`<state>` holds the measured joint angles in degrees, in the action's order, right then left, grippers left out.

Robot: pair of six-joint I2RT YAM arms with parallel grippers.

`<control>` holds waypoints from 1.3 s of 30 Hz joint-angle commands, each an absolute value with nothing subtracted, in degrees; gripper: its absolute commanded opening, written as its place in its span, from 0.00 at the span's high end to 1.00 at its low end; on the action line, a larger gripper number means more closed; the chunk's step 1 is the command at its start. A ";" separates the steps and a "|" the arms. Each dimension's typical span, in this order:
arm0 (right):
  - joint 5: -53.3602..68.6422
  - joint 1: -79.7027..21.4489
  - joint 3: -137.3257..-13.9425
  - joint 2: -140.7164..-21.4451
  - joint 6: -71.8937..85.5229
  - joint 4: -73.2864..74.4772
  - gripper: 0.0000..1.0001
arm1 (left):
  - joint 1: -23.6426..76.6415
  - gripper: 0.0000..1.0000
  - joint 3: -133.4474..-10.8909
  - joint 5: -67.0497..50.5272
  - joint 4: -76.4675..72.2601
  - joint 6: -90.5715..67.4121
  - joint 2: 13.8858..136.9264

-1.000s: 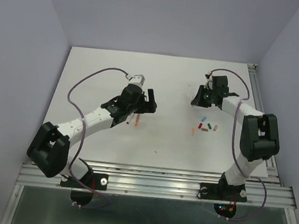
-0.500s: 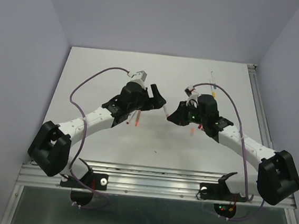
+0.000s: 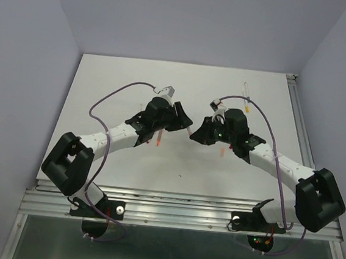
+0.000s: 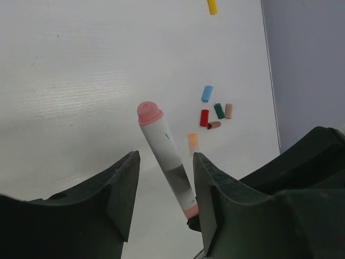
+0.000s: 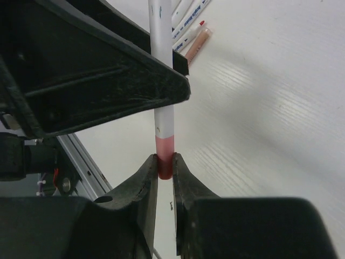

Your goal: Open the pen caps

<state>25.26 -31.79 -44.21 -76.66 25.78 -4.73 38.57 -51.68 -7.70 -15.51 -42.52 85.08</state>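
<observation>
Looks like a robotics lab cell: bare white table beneath the left gripper, plain lilac walls beyond it, aluminium mounting rail well behind it.

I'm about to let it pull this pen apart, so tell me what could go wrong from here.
The right gripper pinches the pen only by its short red end, so it may slip off when pulled. In the left gripper the pen leans between fingers that seem not to touch it yet; shutting on it could knock it askew.
</observation>
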 commanded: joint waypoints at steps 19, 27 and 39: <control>16.38 -46.40 -40.87 -72.96 26.02 -1.33 0.99 | 32.61 1.00 -59.32 -8.52 -13.18 -54.05 89.38; -2.45 -46.41 -46.14 -70.39 26.98 5.89 0.77 | 32.70 1.00 -57.22 -8.09 -14.14 -54.58 85.70; -4.40 -46.41 -58.79 -81.03 22.59 4.05 0.61 | 34.28 1.00 -52.03 -6.07 -14.59 -56.78 79.54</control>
<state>-2.70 -46.48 -53.63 -80.86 24.67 6.00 33.74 -52.93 -6.94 -12.62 -56.10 81.82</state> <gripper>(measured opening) 0.385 0.237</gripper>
